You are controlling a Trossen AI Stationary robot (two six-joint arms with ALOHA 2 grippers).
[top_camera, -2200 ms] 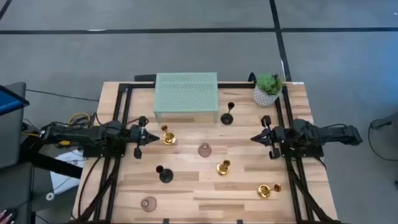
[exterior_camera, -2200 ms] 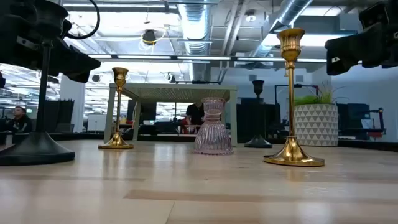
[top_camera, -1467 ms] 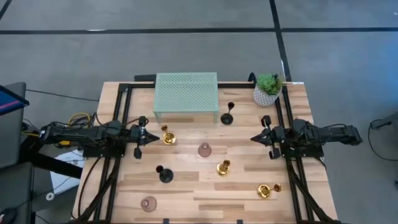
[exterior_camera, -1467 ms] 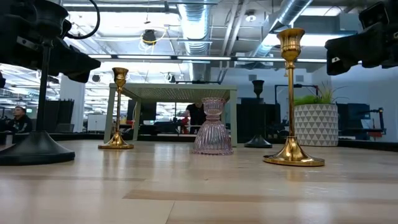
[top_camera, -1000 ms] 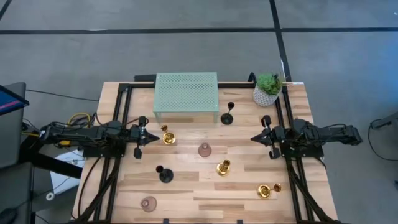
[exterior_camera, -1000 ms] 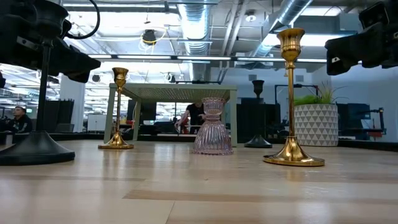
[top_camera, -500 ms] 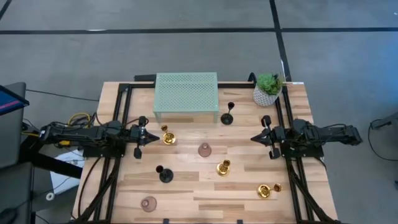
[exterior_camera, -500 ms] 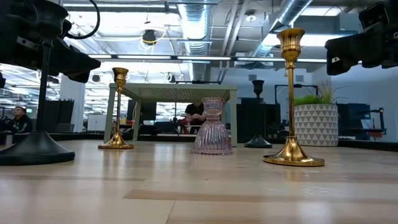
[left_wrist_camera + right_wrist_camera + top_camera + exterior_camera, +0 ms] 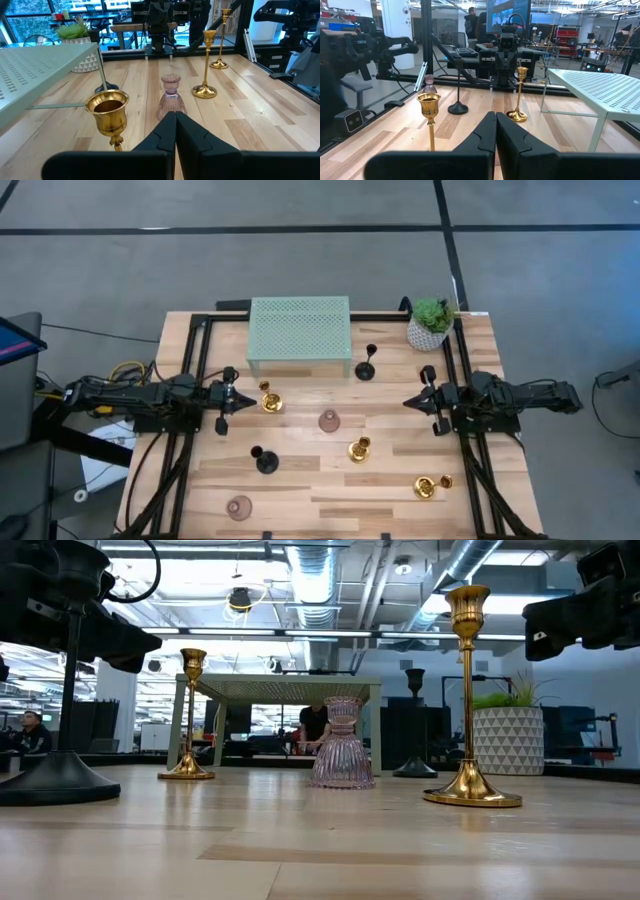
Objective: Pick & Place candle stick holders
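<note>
1. Holders are spread over the tabletop (image 9: 300, 480), all standing: gold holder (image 9: 270, 400) just beside the left gripper (image 9: 232, 401), pink glass holder (image 9: 329, 420) mid-table, second gold holder (image 9: 359, 449) near it, third gold holder (image 9: 427, 486) at the front right, black holder (image 9: 265, 460) front of centre, another black holder (image 9: 366, 367) by the green mesh shelf (image 9: 299, 328), another glass holder (image 9: 238, 506) at the front left.
2. Left gripper: jaws together, empty, aimed at the nearest gold holder.
3. Right gripper (image 9: 420, 401): jaws together, empty, parked at the right edge.
4. Handling, my read: gold and black ones are rigid metal, slim stem, top-heavy, so tippy. Shiny stem likely slippery. Grab mid-stem, low-ish, and lift straight.
5. Glass ones look fragile and ribbed; grip the narrow waist gently.
6. Potted plant (image 9: 431, 323) stays put.
</note>
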